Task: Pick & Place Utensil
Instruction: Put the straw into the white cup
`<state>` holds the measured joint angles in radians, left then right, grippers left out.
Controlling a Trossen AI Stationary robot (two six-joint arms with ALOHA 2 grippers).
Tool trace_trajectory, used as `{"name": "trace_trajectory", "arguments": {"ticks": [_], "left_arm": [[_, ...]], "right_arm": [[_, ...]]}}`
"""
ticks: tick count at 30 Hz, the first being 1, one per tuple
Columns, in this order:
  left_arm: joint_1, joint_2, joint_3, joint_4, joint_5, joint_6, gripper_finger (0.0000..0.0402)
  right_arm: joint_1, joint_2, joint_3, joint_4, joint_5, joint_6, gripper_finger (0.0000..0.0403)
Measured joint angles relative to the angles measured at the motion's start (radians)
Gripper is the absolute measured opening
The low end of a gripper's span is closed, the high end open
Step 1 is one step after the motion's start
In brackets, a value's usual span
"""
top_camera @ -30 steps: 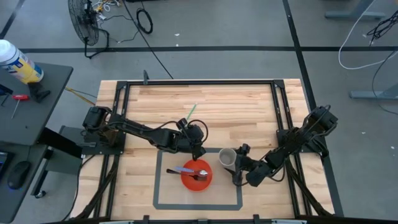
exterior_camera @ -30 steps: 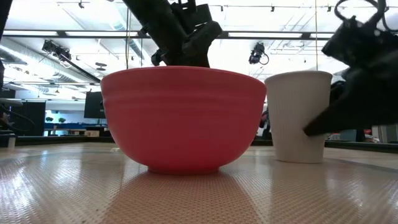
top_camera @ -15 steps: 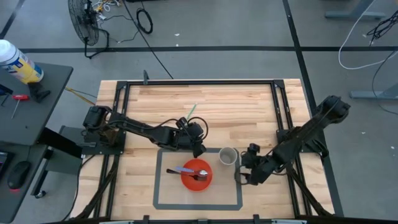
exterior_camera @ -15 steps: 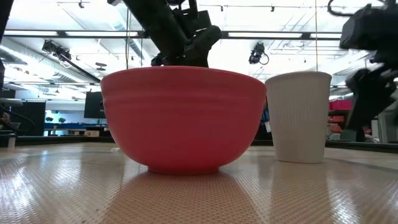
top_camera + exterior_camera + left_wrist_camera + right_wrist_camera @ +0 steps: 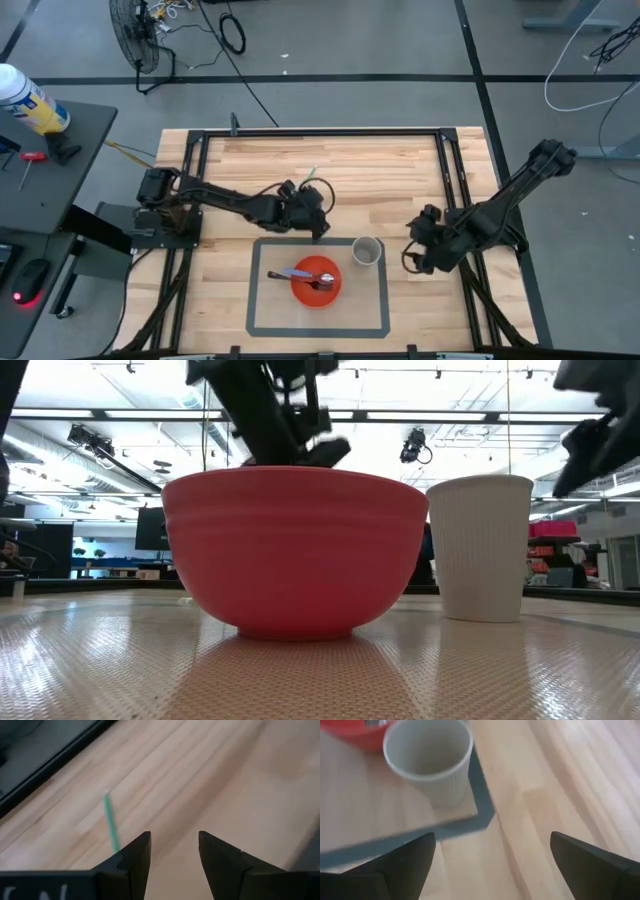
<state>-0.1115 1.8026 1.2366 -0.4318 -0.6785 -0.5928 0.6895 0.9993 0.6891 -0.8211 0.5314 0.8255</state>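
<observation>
Green utensil flat on bare wood behind taped rectangle, long axis slanted, running from near left gripper away toward table's far edge. In left wrist view, stick sits just ahead of fingers, slightly off gap's centre. Fingers spread, nothing between. Left arm clearly nearer.

Right gripper drawing up and away from cup, not touching, fingers wide apart, empty.

Red bowl already holds spoon and blue-handled utensil.

Likely next: left advances, centres, pinches stick.

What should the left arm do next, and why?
Probably ease the left gripper forward and down over the green stick. Its fingers are open and empty, the stick lies loose on the table just ahead, and the bowl already holds utensils.
</observation>
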Motion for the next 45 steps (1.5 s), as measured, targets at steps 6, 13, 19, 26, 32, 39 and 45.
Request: {"name": "trace_trajectory", "arguments": {"ticks": [6, 13, 19, 26, 32, 39, 45], "left_arm": [[0.072, 0.016, -0.075, 0.070, 0.081, -0.043, 0.0172], [0.173, 0.018, -0.257, 0.273, 0.113, -0.157, 0.0172], [0.193, 0.032, -0.355, 0.447, 0.116, -0.155, 0.0172], [0.193, 0.080, -0.378, 0.466, 0.028, -0.155, 0.0172], [0.192, 0.112, -0.377, 0.479, -0.013, -0.162, 0.0172], [0.192, 0.112, -0.376, 0.478, 0.000, -0.164, 0.0137], [0.192, 0.113, -0.376, 0.472, -0.008, -0.164, 0.0061]], "right_arm": [[0.000, -0.020, 0.001, 0.029, 0.036, 0.002, 0.0398], [-0.002, -0.003, 0.001, 0.062, 0.039, 0.000, 0.0398], [-0.010, -0.002, 0.001, 0.073, 0.089, -0.006, 0.0398], [-0.034, -0.002, 0.001, 0.092, 0.091, -0.007, 0.0398], [-0.046, -0.002, 0.001, 0.100, 0.091, -0.020, 0.0398], [-0.049, -0.002, 0.001, 0.105, 0.091, -0.026, 0.0398], [-0.050, -0.002, 0.001, 0.130, 0.200, -0.049, 0.0398]]}}
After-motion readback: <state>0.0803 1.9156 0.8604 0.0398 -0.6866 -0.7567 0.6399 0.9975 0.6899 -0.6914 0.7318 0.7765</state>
